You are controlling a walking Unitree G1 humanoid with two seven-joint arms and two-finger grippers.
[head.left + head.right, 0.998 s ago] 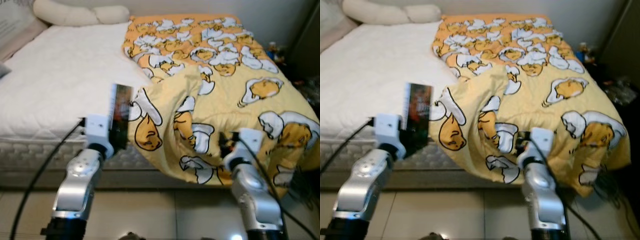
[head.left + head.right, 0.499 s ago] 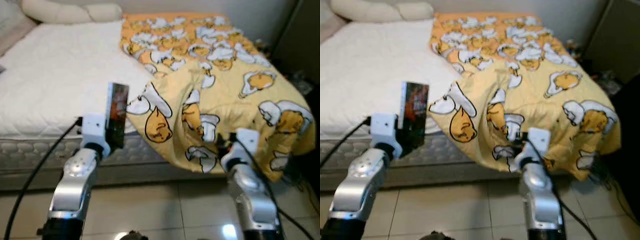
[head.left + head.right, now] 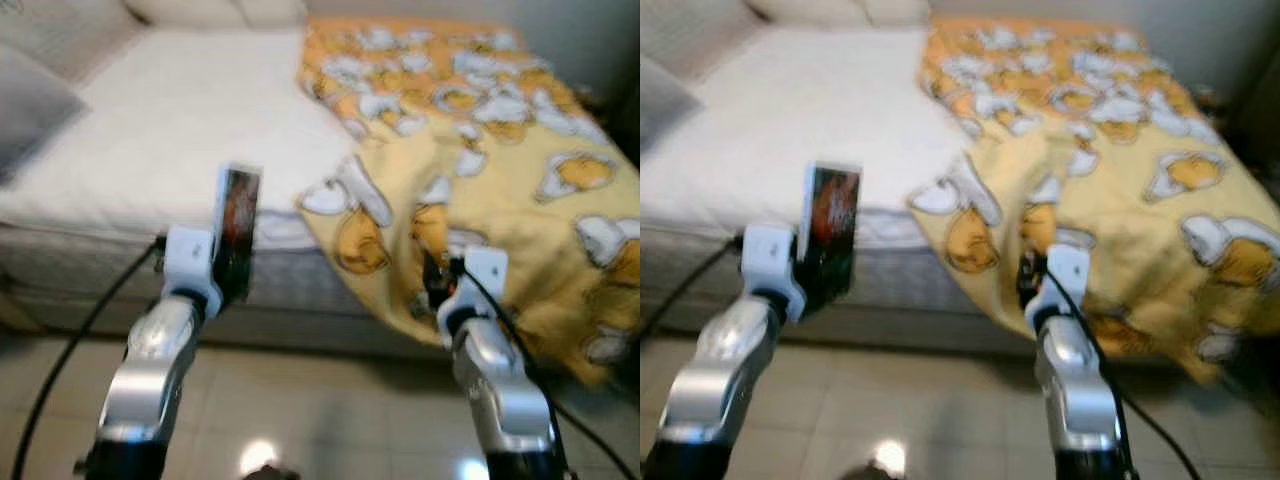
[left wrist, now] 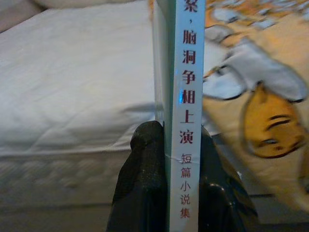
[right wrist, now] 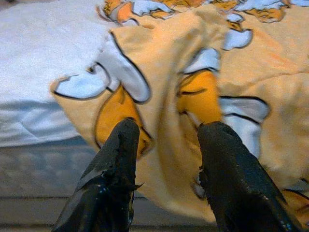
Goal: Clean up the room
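Yellow blanket (image 3: 500, 150): one, printed with white-and-orange cartoon figures, spread over the right side of the bed (image 3: 170, 140) and hanging off its near edge.
Book (image 3: 237, 225): one, thin, white spine with red Chinese characters, dark cover, held upright before the mattress edge.
Left gripper (image 4: 176, 145): fingers clamped on the book's spine.
Right gripper (image 5: 166, 137): fingers apart, pointed at the blanket's hanging fold, close to it.
Pillows: grey one (image 3: 30, 100) on the bed's left.
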